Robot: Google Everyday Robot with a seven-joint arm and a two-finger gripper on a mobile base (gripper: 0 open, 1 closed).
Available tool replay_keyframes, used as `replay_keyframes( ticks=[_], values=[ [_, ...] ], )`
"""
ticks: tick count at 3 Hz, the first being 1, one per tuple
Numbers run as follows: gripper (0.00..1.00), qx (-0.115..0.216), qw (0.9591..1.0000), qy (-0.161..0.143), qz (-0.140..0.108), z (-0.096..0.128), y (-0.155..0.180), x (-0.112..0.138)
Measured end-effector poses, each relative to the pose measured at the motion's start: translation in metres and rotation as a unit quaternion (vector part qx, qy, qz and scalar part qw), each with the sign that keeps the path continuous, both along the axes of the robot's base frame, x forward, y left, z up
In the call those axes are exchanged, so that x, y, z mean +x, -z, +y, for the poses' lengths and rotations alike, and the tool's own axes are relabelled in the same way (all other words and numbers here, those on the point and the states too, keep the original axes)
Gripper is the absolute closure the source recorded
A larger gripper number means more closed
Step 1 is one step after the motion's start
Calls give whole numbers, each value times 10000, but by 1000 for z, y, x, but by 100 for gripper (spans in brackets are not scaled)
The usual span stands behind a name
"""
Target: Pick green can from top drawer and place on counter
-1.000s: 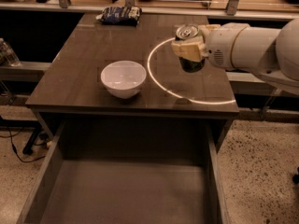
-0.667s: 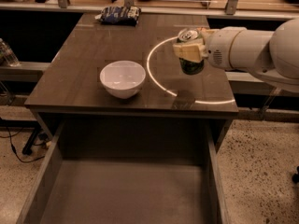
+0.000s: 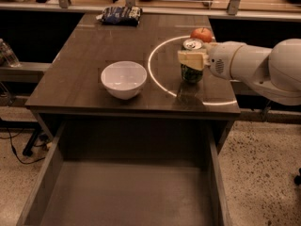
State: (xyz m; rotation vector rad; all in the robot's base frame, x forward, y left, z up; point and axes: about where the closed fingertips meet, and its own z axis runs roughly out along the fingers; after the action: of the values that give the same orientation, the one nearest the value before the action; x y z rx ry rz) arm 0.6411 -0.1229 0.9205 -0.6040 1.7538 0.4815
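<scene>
Dark glossy counter [image 3: 80, 74], top drawer [image 3: 47, 178] pulled open below it, speckled floor either side.

- gripper [image 3: 192, 60]: comes in from the right on the white arm [image 3: 263, 67], opening around the green can [image 3: 192, 72]. A pale finger pad crosses the can's upper half.
- can: upright, silver top showing, over the right half of the counter, inside the reflected light ring [image 3: 150, 72]. It sits lower than a second ago, so the arm has come down toward the surface. The base looks at or just above the tabletop, with its reflection right under it. Can't confirm contact from this angle.
- red apple [image 3: 202, 34] just behind the can, exposed now that the can has dropped. Looks apart from the can, but it's close.
- white bowl [image 3: 123, 79] well to the left, out of the way. Dark blue snack bag [image 3: 121, 14] at the far edge.
- drawer: nothing in it. The can is out, so the pick is done.

Read: late in the place step. Remaining is finishing the release and a retreat that doesn't drag the can. Main risks are tipping it on release or nudging the apple behind it.
</scene>
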Motion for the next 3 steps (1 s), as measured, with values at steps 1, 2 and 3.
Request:
replay_keyframes(
  ticks=[1,2,3],
  values=[
    [35,248,9997,33,10,-5,10,4],
    [12,380,9993,4,-63,-8,13,5],
    [0,368,9990,-5,-273,-23,-3,-2]
  ],
)
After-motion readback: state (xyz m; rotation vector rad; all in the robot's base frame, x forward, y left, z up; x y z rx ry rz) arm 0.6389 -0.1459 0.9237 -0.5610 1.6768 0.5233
